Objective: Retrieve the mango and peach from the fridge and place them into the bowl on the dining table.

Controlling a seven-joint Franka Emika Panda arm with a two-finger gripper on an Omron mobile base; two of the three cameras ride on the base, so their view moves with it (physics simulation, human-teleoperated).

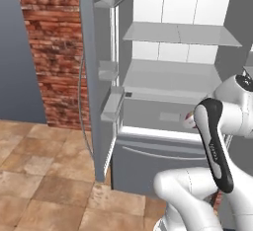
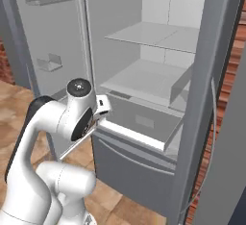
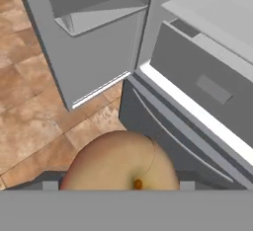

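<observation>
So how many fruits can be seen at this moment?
1: a peach, held between the tips of the tool, outside the open fridge and above its bottom drawer. Another fruit may be hidden behind the arm.

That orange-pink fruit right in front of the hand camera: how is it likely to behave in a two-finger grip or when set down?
The peach looks round and smooth, so it would probably roll once set on a flat surface. Its curved, glossy skin may slip between flat fingers unless gripped across the middle. It appears rigid enough to keep its shape, though real peaches bruise under hard squeezing.
</observation>
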